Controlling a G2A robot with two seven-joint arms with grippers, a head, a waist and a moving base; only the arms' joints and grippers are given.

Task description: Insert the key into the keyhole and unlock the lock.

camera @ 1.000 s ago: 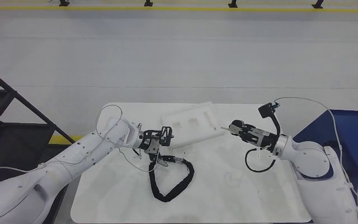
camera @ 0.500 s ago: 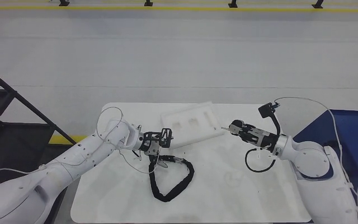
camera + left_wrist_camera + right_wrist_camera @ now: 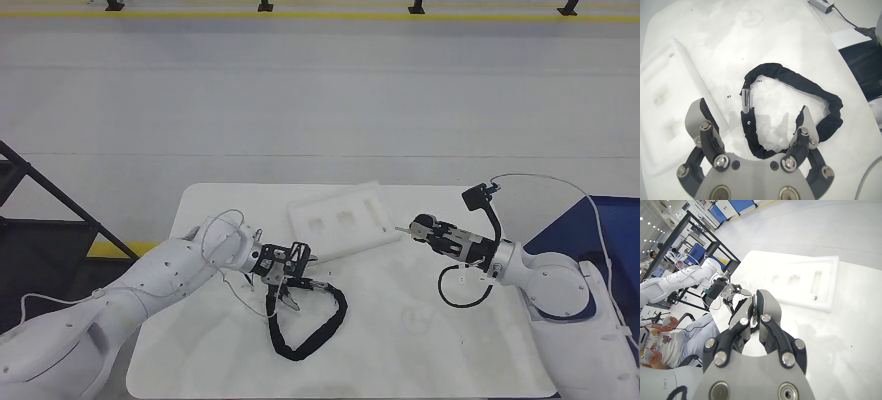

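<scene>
The lock is a chain in a black fabric sleeve point(image 3: 318, 325) lying in a loop on the white table point(image 3: 420, 340), with a silver cylinder point(image 3: 746, 101) joining its ends. My left gripper point(image 3: 753, 113) hangs open just above that cylinder end, one finger on each side and neither touching. In the top view the left gripper point(image 3: 292, 272) sits at the loop's upper left. My right gripper point(image 3: 415, 228) is held above the table's right half, well away from the lock. It is shut on the key point(image 3: 754, 311), whose thin tip point(image 3: 402, 230) points left.
A white foam tray point(image 3: 345, 220) with several recesses lies at the table's far side, between the two arms and close beside the left gripper. A black frame point(image 3: 45, 200) stands off the table's left. A blue surface point(image 3: 590, 235) lies beyond the right edge.
My left arm has swung its elbow in and the left gripper has dropped closer over the lock's cylinder end. The right arm with the key has stayed where it was.
</scene>
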